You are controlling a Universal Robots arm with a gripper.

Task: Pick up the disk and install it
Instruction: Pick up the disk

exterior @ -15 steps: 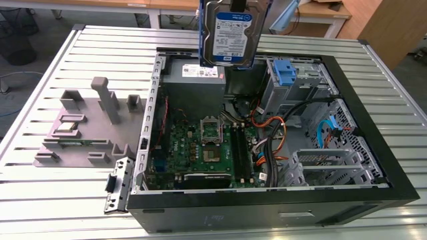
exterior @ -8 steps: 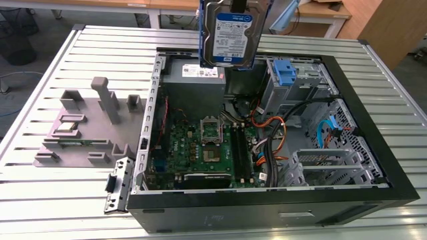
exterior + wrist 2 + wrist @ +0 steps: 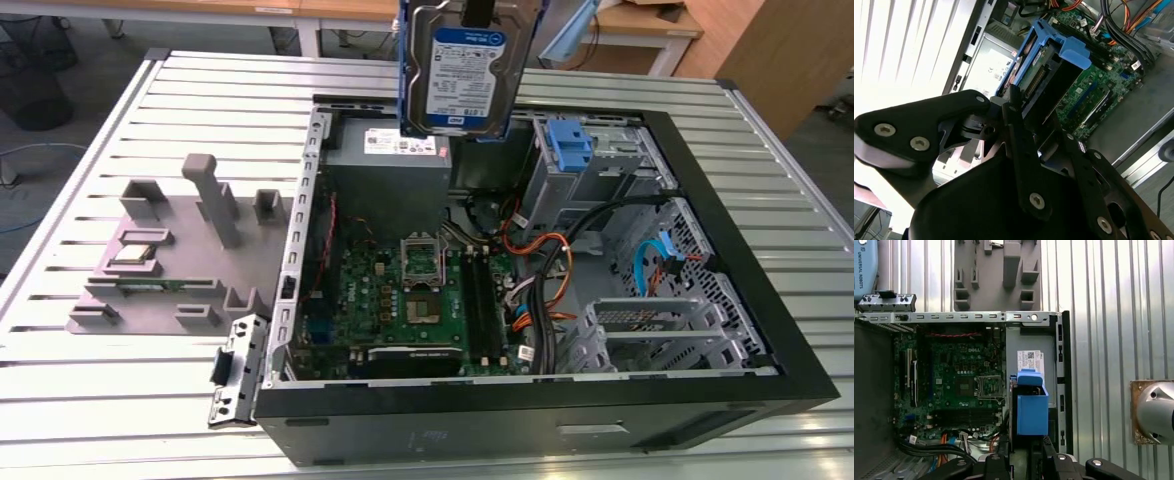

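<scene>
Gripping the disk (image 3: 470, 75), hand (image 3: 1031, 107) bares its label to exterior view.

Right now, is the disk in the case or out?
Out: the disk hangs upright above the open computer case, not in any bay.

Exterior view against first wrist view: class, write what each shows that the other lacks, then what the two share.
Exterior view: the disk with its blue-and-white label facing the camera, a blue bracket in the drive bay, and the black front of the open computer case.
First wrist view: the disk edge-on from above, its blue rail toward the camera, and a round metal fitting on the slatted table.
Both: the gripper holding the disk above the case, the motherboard, the power supply with its white sticker, and the grey fixture.
</scene>
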